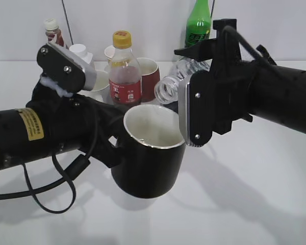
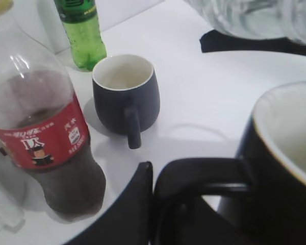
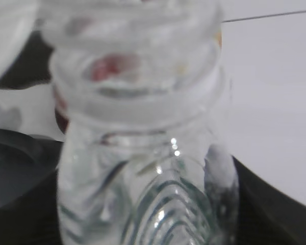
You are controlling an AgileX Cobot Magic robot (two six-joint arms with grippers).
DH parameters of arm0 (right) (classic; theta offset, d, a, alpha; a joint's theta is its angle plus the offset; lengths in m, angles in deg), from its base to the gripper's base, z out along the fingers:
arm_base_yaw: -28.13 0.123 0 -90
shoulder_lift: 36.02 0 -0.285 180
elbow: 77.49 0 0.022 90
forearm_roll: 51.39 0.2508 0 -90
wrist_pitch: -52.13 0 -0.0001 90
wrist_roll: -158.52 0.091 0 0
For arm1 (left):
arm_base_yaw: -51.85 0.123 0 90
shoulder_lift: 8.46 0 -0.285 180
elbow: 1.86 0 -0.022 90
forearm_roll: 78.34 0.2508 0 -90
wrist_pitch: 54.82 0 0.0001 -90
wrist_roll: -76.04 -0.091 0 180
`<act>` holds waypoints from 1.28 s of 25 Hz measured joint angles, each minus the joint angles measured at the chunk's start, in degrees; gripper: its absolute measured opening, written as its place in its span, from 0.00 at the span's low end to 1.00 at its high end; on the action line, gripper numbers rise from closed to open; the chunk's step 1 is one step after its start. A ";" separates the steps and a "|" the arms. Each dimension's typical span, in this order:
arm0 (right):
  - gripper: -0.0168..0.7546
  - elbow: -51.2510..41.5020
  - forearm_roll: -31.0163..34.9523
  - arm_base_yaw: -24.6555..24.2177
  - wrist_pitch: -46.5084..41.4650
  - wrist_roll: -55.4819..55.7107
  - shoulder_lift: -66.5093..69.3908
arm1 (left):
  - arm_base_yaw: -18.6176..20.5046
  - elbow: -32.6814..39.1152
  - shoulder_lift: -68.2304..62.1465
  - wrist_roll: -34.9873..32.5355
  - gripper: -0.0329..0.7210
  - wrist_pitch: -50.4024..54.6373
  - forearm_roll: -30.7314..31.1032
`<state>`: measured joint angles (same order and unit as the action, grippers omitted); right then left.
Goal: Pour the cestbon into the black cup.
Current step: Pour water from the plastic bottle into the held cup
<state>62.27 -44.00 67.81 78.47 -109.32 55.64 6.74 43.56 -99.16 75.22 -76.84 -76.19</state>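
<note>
The black cup [image 1: 148, 168], white inside, is at the middle of the exterior view. My left gripper [image 1: 108, 152] is shut on its loop handle [image 2: 204, 176] and holds it well above the table. In the left wrist view the cup [image 2: 280, 173] fills the right side. My right gripper [image 1: 206, 76] is shut on the cestbon [image 1: 176, 84], a clear ribbed bottle. It is tilted almost level, its open mouth pointing left, above and behind the cup's far rim. The cestbon [image 3: 143, 168] fills the right wrist view. I see no water stream.
Behind the cup stand a red-labelled cola bottle [image 1: 125, 71], a red mug [image 1: 149, 76], a tall green bottle [image 1: 199, 23], a white bottle [image 1: 81, 53] and a small red-labelled bottle [image 1: 53, 31]. A dark blue-grey mug [image 2: 125, 97] stands beyond the cola. A black cable [image 1: 51, 189] loops at front left.
</note>
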 joint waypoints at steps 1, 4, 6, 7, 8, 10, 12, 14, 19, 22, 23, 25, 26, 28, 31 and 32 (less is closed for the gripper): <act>0.67 0.00 -0.03 0.00 0.02 -0.85 0.00 | 0.00 0.00 0.00 0.00 0.10 -0.23 -0.02; 0.67 0.00 -0.03 0.00 0.39 -3.24 0.00 | 0.00 0.00 0.00 0.00 0.10 -0.60 -0.07; 0.67 0.00 -0.08 0.00 1.42 -4.38 0.00 | 0.00 0.00 0.00 0.00 0.10 -0.72 -0.14; 0.67 0.00 -0.15 0.00 2.09 -5.15 0.00 | 0.00 0.00 0.00 0.00 0.10 -0.71 -0.16; 0.67 0.00 -0.22 0.00 2.88 -5.84 0.00 | 0.00 0.00 0.00 0.00 0.10 -0.71 -0.16; 0.67 0.00 -0.59 0.00 4.36 -6.44 0.00 | 0.00 0.00 0.00 0.00 0.10 -0.77 -0.21; 0.67 0.00 -0.82 0.00 5.15 -6.61 0.00 | 0.00 0.00 0.00 0.00 0.10 -0.95 -0.21; 0.67 0.00 -0.95 0.00 5.29 -6.72 0.00 | 0.00 0.00 0.00 0.00 0.10 -1.07 -0.21; 0.67 0.00 -1.06 0.00 4.37 -3.18 0.00 | 0.00 0.00 0.00 0.00 0.10 -1.07 -0.21; 0.67 0.00 -1.11 0.00 1.03 2.66 0.00 | 0.00 0.00 0.00 0.00 0.10 -1.07 -0.21; 0.67 0.00 -1.11 0.00 0.31 5.31 0.00 | 0.00 0.00 0.00 0.00 0.10 -1.07 -0.21; 0.67 0.00 -1.11 0.00 -0.19 12.53 -0.01 | 0.00 0.00 0.00 0.00 0.10 -1.07 -0.21; 0.67 0.00 -1.11 0.00 -0.48 16.07 -0.01 | 0.00 0.00 0.00 0.00 0.10 -1.07 -0.21; 0.67 0.00 -1.40 0.00 -1.54 22.55 -0.06 | 0.00 0.00 0.00 -0.06 0.10 -1.34 -0.26; 0.67 0.00 -2.21 0.00 -4.30 33.91 -1.03 | 0.00 0.00 0.00 -0.71 0.10 -2.14 -1.12; 0.67 0.00 -2.27 0.00 -4.62 38.70 -1.69 | 0.00 0.00 0.00 -1.37 0.10 -2.31 -2.15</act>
<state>62.27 -46.27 67.81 73.85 -70.63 53.94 6.74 43.56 -99.16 73.85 -79.16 -78.34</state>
